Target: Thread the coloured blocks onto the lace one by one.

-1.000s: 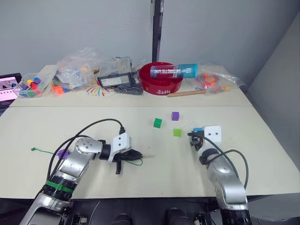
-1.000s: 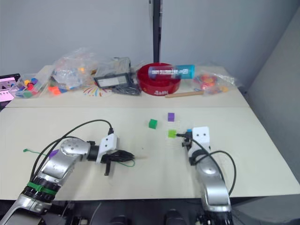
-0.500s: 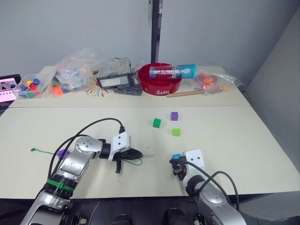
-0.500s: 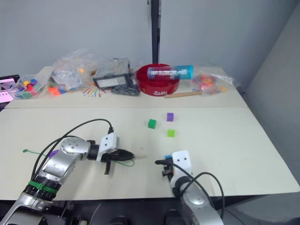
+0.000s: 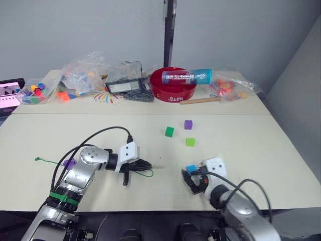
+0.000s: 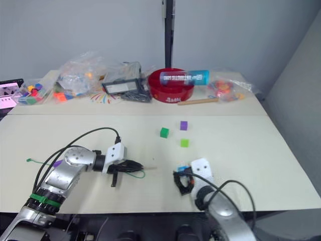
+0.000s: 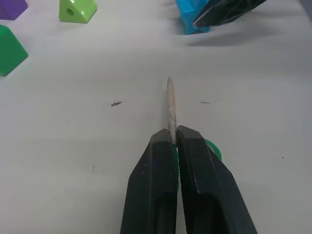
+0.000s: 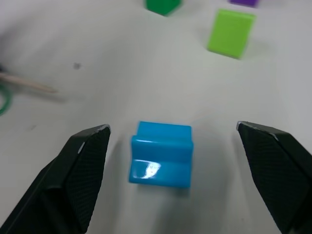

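**One block set down near the lace tip, three others waiting**

Nearest: right gripper [image 8: 170, 161], fingers wide apart, straddling the blue block [image 8: 162, 154], which sits on the table [image 5: 241, 135] touching neither finger. Judged placed here to bring it within reach of the lace tip.

Level with it, to the robot's left: left gripper [image 7: 174, 139], fingers together and clamped on the lace [image 7: 170, 105] just behind its pale stiff tip, which juts forward, low over the table and aimed roughly toward the blue block. Short grip likely keeps the tip steady for threading. Green string loops under the gripper and trails off behind the arm.

Beside the left arm: one purple block [image 5: 68, 163].

Mid-table: light green block [image 5: 190, 142], dark green block [image 5: 169, 131], second purple block [image 5: 188, 124], all apart, none threaded.

Far: red bowl [image 5: 173, 93], bags of mixed pieces [image 5: 80, 75].
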